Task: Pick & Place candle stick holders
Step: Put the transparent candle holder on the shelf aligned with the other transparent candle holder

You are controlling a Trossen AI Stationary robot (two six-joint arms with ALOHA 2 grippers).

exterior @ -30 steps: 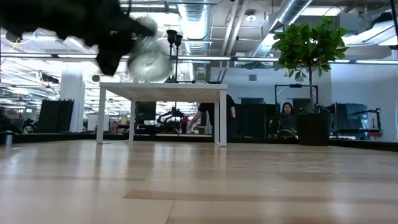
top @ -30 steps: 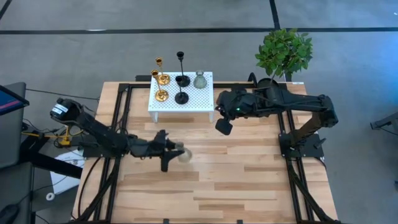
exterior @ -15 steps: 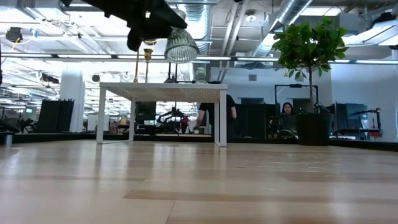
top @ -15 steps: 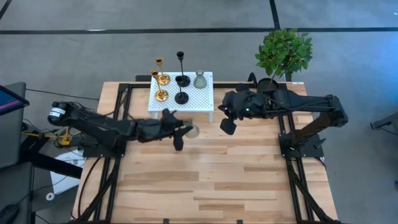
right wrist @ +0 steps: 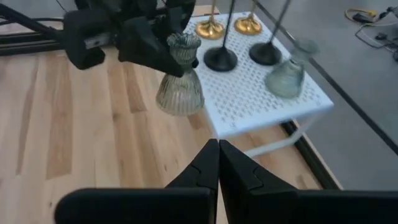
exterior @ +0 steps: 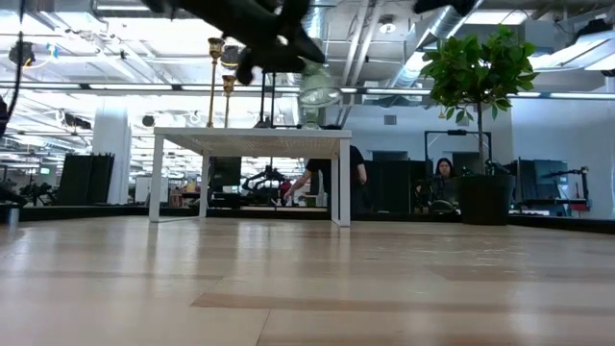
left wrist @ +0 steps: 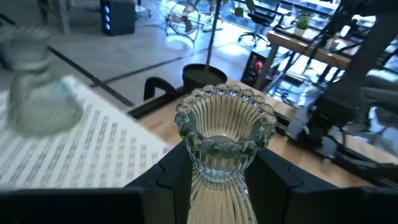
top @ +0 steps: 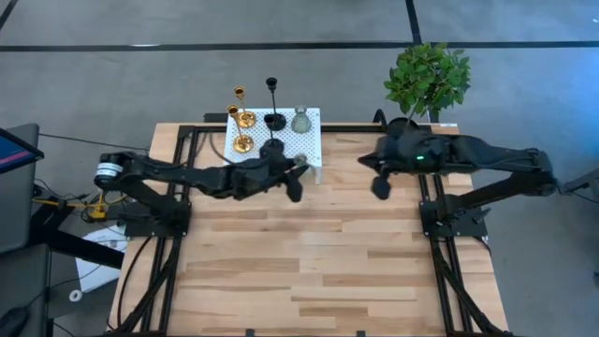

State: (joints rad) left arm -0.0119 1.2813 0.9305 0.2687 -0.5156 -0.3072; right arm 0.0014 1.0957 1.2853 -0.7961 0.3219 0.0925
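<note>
Ribbed grey-green glass bottle-shaped candle holder (right wrist: 179,78) sits clamped at its narrow neck in left gripper (top: 296,174), just beside the small white perforated table's (right wrist: 273,111) corner. Likely fragile, slippery; neck grip suits. Right gripper (right wrist: 217,163) pinched closed, empty, nearby.

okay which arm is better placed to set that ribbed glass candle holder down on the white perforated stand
The left. Its end effector already grips the ribbed glass holder by the neck, hanging at the white stand's near edge. The right end effector is shut, empty, and off beside the stand.
</note>
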